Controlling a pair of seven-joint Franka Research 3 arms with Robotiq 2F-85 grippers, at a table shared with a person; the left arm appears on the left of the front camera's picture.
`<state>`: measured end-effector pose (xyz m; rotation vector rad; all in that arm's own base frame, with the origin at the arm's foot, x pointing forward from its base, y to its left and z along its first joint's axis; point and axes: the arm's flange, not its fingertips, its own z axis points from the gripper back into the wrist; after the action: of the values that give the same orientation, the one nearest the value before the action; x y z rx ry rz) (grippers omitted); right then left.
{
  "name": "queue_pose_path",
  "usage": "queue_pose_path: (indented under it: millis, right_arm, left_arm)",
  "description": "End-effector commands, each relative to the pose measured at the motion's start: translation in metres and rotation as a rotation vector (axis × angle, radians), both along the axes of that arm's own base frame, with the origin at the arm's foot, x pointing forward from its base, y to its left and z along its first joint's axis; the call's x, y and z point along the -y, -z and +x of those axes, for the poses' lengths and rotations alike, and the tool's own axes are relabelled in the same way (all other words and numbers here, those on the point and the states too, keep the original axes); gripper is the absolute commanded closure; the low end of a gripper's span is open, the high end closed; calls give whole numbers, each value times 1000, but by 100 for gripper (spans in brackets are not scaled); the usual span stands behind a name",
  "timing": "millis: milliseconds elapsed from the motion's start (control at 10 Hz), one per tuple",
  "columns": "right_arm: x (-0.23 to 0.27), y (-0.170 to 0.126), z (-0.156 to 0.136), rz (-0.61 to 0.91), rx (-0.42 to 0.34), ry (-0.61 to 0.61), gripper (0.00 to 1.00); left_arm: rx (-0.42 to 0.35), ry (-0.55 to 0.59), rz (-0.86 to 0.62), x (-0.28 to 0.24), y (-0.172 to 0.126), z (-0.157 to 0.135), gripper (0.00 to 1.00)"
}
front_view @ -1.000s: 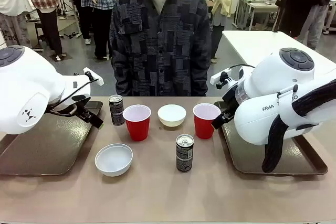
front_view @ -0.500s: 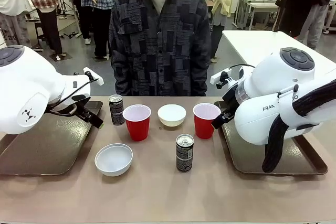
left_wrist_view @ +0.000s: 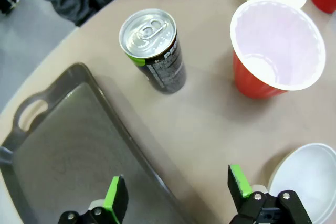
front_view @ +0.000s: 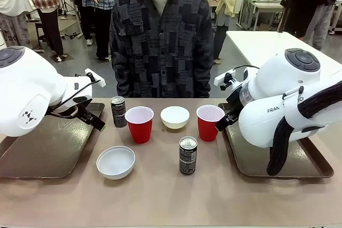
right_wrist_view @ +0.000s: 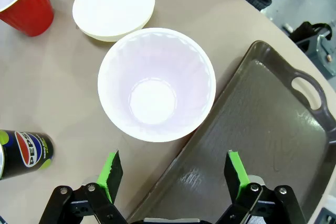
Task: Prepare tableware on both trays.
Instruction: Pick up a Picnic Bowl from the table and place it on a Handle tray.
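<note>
Nothing on the table [front_view: 160, 201] has moved since a second ago. Both arms sit as they were; the person shifted slightly.

Front view: all six pieces stand between the left tray [front_view: 43, 153] and the right tray [front_view: 310, 166]. None is loaded yet, so the task looks to be at its start. The far can [front_view: 118, 111] is just beside the left red cup [front_view: 139, 125], and the far bowl [front_view: 175, 117] is in the middle. The right red cup [front_view: 209, 123] is by the right tray, and the near bowl [front_view: 115, 162] and near can [front_view: 187, 155] are nearer the robot. Both arms crouch low over their trays' inner edges.

Left wrist view: the left hand [left_wrist_view: 177, 186] is spread wide and empty over the tray rim. It points toward the far can and left red cup, so probably lining up a pick.

Right wrist view: the right hand [right_wrist_view: 172, 174] is spread and empty, beside the right red cup. One finger is over the tray edge. The cup looks like the likely first grab.
</note>
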<state>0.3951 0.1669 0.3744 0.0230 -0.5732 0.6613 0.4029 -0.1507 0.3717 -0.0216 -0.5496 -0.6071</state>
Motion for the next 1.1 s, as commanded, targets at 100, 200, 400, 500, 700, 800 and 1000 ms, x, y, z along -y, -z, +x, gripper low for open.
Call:
queue_pose_path:
  millis: [100, 200, 400, 500, 700, 800, 1000]
  right_arm:
    - [0, 0, 0, 0, 0, 0, 0]
    - [0, 0, 0, 0, 0, 0, 0]
    - [3, -13, -14, -7, -13, 2, 0]
    - [10, -30, -32, -32, 0, 77, 0]
    - [24, -56, -88, -20, -45, 148, 0]
    - [27, -63, -117, -29, -101, 154, 0]
    - [21, -70, -179, -34, -178, 128, 0]
  left_arm:
    - [0, 0, 0, 0, 0, 0, 0]
    - [0, 0, 0, 0, 0, 0, 0]
    - [-26, 12, 25, -2, -15, -13, 0]
    - [-73, 33, 15, -3, -33, -32, 0]
    - [-108, 84, 56, -3, -59, -81, 0]
    - [-144, 111, 86, -3, -63, -101, 0]
    - [-193, 110, 87, -6, -69, -139, 0]
